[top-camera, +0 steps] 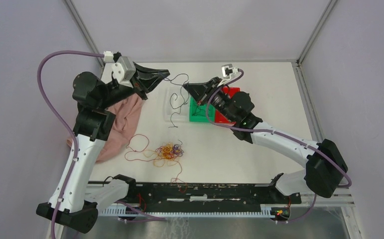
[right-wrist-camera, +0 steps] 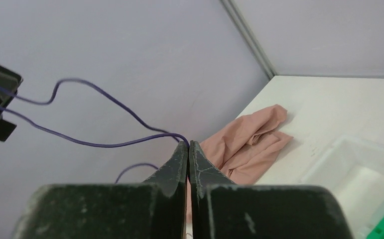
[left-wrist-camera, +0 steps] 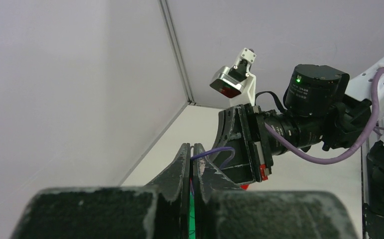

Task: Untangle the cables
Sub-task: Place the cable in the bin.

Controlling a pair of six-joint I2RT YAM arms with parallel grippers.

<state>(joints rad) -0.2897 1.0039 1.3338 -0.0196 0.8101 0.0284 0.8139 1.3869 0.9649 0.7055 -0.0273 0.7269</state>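
One thin dark purple cable (right-wrist-camera: 105, 146) is clamped by two pincers, the left gripper (left-wrist-camera: 192, 147) and the right gripper (right-wrist-camera: 188, 143), both closed on it above the white table (top-camera: 269, 89), near its far edge. One tangled heap of red, orange-yellow and purple cables (top-camera: 169, 151) is seen towards the near edge; its strands cannot be counted.

The tangled cables (top-camera: 169, 151) are too thin to tell apart.

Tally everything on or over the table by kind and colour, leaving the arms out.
Green bin: 1
Red bin: 1
Clear bin: 1
Pink cloth: 1
Cable tangle: 1
Purple cable held up: 1
Dark cable in green bin: 1
Total: 7
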